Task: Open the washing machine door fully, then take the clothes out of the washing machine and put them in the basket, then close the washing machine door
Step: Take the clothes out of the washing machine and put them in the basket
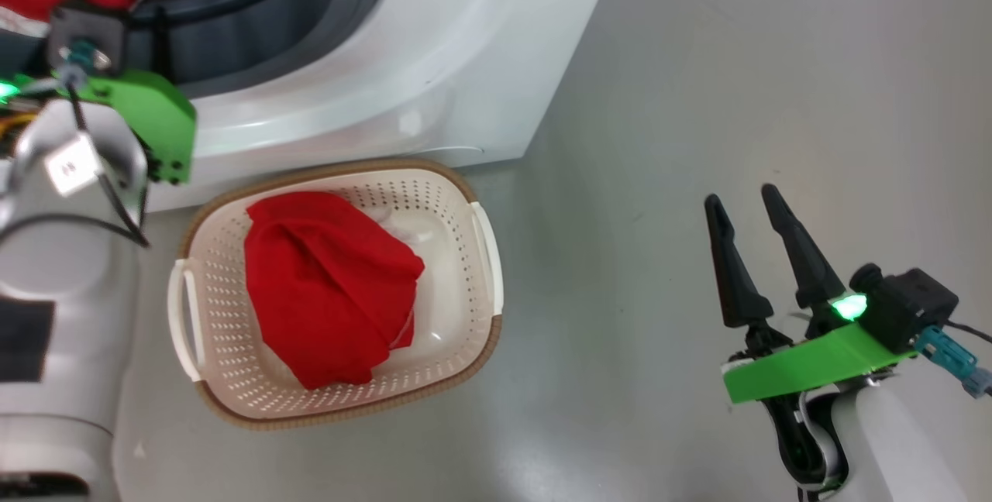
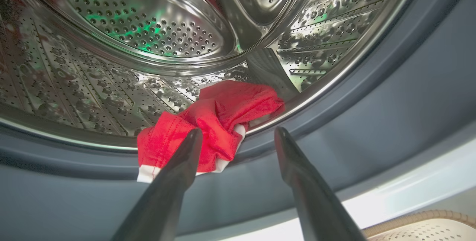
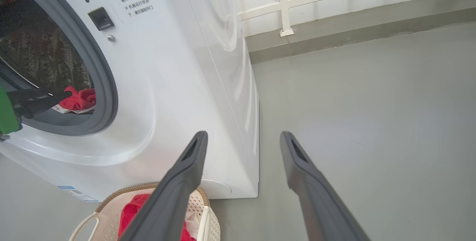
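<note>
The washing machine stands with its port uncovered; its door is out of view. One piece of the red clothes lies on the steel drum's front lip, draped over the grey rubber ring. My left gripper reaches into the port, open, just short of that garment, holding nothing. From the right wrist view its dark fingers point at the same red cloth. Another red garment fills the basket on the floor before the machine. My right gripper hovers open and empty over the floor to the right.
My left forearm rises beside the basket's left side. Grey floor stretches right of the machine. A white railing and a low kerb run along the far wall behind it.
</note>
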